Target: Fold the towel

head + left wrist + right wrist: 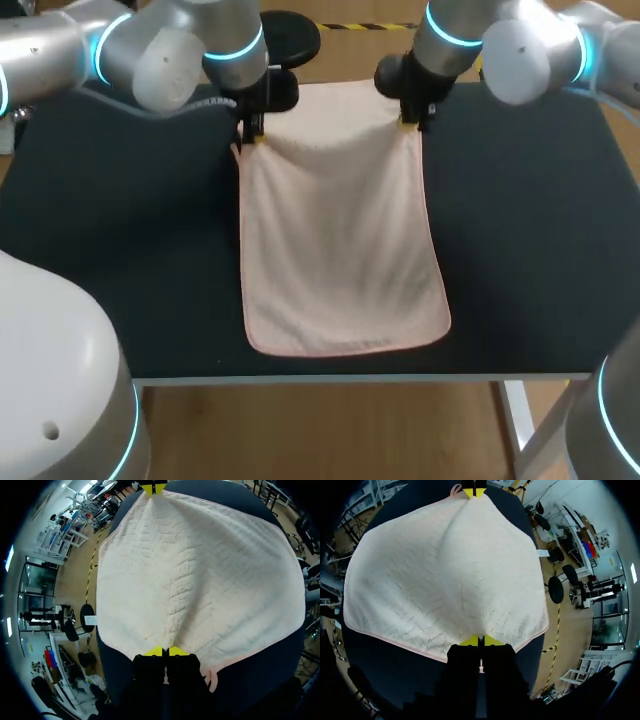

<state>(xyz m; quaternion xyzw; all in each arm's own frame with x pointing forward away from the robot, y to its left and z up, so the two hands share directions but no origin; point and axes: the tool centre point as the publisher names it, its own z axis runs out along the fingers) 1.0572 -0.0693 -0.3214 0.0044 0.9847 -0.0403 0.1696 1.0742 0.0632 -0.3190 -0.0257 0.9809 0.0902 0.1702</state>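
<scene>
Two grippers, both clamped onto cloth. Left gripper (251,137) and right gripper (410,122) each pinch a long side edge of the towel (340,250), partway along. In both wrist views the yellow tips sit pressed together with the fabric edge caught between them.

Towel: pale pink, lengthwise on the dark table (520,250). Its near hem, with rounded corners, lies close to the table's front edge. The near part lies flat. The towel's middle is raised off the surface and sags in a shallow curve between the two grips. From each wrist a soft ridge of cloth runs across to the other arm's tips.

Step in hand, as I read it: lifting the towel off the table. The towel is picked up by its sides but not yet carried over, and no doubled layer shows on the near half.

Next move, by my reckoning:
- Both arms lift the held sides up and away together, at matched pace and height, so the cloth stays straight.
- Keep enough lift that the cloth hangs clear of the table rather than dragging the lower part forward.

Risk: uneven travel would skew the towel.
</scene>
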